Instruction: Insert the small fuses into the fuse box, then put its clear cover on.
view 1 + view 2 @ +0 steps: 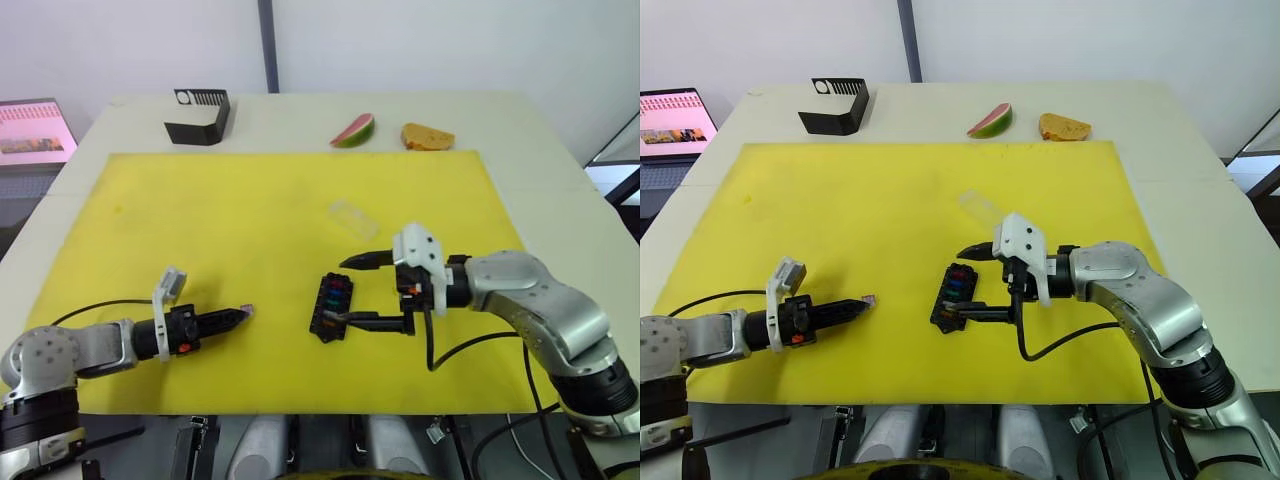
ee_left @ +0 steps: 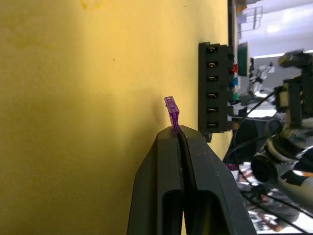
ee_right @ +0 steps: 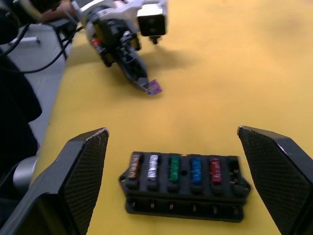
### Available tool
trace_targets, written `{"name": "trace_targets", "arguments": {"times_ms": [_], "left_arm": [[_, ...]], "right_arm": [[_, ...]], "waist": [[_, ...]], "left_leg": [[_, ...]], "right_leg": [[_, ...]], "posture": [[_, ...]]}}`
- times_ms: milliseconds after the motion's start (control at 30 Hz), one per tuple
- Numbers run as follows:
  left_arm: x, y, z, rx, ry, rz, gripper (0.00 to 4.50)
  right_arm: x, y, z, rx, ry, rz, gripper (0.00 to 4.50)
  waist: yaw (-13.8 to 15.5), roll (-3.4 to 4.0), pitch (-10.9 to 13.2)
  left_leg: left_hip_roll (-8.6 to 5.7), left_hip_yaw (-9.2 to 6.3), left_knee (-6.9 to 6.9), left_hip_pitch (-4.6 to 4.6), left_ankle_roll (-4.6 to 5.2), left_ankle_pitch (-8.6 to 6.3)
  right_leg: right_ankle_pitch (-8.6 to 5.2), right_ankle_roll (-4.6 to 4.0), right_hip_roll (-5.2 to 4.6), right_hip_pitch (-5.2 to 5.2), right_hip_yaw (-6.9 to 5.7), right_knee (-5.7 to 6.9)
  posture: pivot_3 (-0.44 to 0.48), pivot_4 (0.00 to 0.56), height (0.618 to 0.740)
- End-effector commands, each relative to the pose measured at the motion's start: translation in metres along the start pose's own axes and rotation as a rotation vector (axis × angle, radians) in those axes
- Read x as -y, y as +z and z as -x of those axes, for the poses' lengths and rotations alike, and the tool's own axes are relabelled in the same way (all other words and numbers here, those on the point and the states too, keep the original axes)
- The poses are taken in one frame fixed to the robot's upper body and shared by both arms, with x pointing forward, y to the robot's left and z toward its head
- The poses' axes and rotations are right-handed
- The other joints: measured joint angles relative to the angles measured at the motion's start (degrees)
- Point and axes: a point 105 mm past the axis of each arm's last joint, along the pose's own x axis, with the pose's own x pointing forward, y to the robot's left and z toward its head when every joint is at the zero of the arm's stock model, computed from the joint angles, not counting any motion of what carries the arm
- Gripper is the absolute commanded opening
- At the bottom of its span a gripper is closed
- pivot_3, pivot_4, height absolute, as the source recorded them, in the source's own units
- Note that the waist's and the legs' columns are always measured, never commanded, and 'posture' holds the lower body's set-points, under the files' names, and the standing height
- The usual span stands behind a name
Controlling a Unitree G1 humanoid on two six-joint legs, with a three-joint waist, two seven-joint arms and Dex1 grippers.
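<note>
Fuse box (image 3: 183, 188): on the yellow mat (image 1: 250, 220), five fuses seated in a row, one end slot empty.
Purple fuse (image 2: 171, 111): pinched at the left claw (image 1: 240, 314) tips, well apart from the box.
Right claw (image 1: 352, 291): fingers spread wide, straddling the box.
Clear cover (image 1: 352, 217): on the mat beyond the box.
Counter (image 1: 560, 190): carries the mat.

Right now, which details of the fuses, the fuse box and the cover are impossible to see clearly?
- Fuse box: its last slot at one end is dark in the right wrist view; filled or empty, unclear.
- Purple fuse: left gripper covers its lower end.
- Clear cover: only a faint outline on the yellow mat.
</note>
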Motion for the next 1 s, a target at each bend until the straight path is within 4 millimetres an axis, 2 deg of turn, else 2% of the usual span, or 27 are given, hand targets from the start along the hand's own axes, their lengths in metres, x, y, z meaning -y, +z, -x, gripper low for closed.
{"name": "trace_targets", "arguments": {"times_ms": [33,133,367,533,733,833,900,1000], "left_arm": [[0.02,0.012,0.003,0.013,-0.034,-0.117,0.08],[0.036,0.015,0.0,0.002,-0.084,-0.19,0.08],[0.099,0.023,-0.014,-0.064,-0.292,-0.44,0.08],[0.123,0.025,-0.025,-0.127,-0.391,-0.538,0.08],[0.134,0.027,-0.037,-0.192,-0.451,-0.606,0.08],[0.136,0.029,-0.04,-0.199,-0.461,-0.63,0.0],[0.137,0.032,-0.041,-0.194,-0.468,-0.637,0.0],[0.138,0.033,-0.041,-0.189,-0.476,-0.65,0.0]], "right_arm": [[-0.002,0.014,0.005,0.073,-0.018,-0.013,4.5],[0.001,0.021,0.006,0.126,-0.048,-0.07,4.5],[0.003,0.036,0.0,0.252,-0.042,-0.296,4.5],[0.0,0.053,-0.008,0.331,0.05,-0.443,4.5],[-0.005,0.064,-0.01,0.331,0.137,-0.514,4.5],[-0.006,0.064,-0.009,0.309,0.148,-0.519,3.62],[-0.007,0.064,-0.009,0.297,0.154,-0.522,2.72],[-0.009,0.065,-0.009,0.289,0.16,-0.522,2.72]], "waist": [[-0.03,-0.01,0.01],[0.0,-0.02,0.01],[-0.13,-0.03,0.02],[-0.23,-0.04,0.03],[-0.43,-0.03,0.03],[-0.5,-0.03,0.04],[-0.51,-0.03,0.04],[-0.51,-0.04,0.04]], "left_leg": [[0.0,0.0,0.0,-0.01,0.0,0.0],[0.0,0.0,-0.01,-0.05,0.0,0.0],[0.01,-0.01,-0.01,-0.09,-0.03,0.01],[0.0,-0.01,-0.01,-0.11,-0.25,0.15],[0.0,0.0,-0.01,-0.13,-0.25,0.16],[0.01,0.02,-0.01,-0.14,-0.22,0.15],[0.01,0.02,-0.01,-0.14,-0.18,0.12],[0.01,0.02,-0.01,-0.14,0.02,0.01]], "right_leg": [[0.0,0.0,0.0,-0.01,0.0,0.0],[0.0,0.0,0.0,-0.04,0.0,-0.01],[0.0,0.0,0.0,-0.08,0.0,-0.02],[0.0,0.0,0.02,-0.1,-0.01,-0.01],[0.0,0.0,0.04,-0.09,-0.01,-0.06],[0.0,0.0,0.05,-0.09,-0.01,-0.08],[0.0,0.0,0.06,-0.09,-0.01,-0.08],[0.01,0.01,0.06,-0.09,-0.01,-0.08]], "posture": [[0.0,0.15,0.74],[0.0,0.15,0.74],[0.0,0.15,0.74],[0.0,0.15,0.74],[0.0,0.15,0.74],[0.0,0.15,0.74],[0.0,0.15,0.74],[0.0,0.15,0.74]]}}
